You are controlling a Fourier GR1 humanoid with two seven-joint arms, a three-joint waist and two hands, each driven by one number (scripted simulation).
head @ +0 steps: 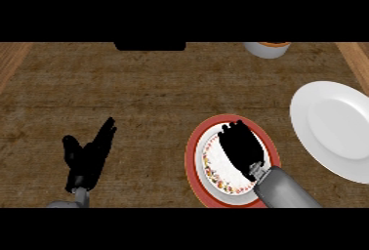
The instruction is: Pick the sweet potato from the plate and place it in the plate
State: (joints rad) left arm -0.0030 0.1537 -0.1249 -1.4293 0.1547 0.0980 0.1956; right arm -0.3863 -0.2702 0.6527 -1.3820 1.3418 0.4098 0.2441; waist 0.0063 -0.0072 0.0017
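Note:
A red-rimmed plate with a flowered inner band lies near the counter's front, right of centre. My right hand hangs over its right part and covers some of the inside. No sweet potato shows anywhere; whatever lies under that hand is hidden. A larger plain white plate lies to the right, partly cut off by the view's edge, with nothing on it. My left hand rests at the lower left, open with fingers pointing up, well away from both plates.
A pale cup with an orange top stands at the back right. A black object sits at the back edge, centre. Lighter wooden strips border the counter's far left and right sides.

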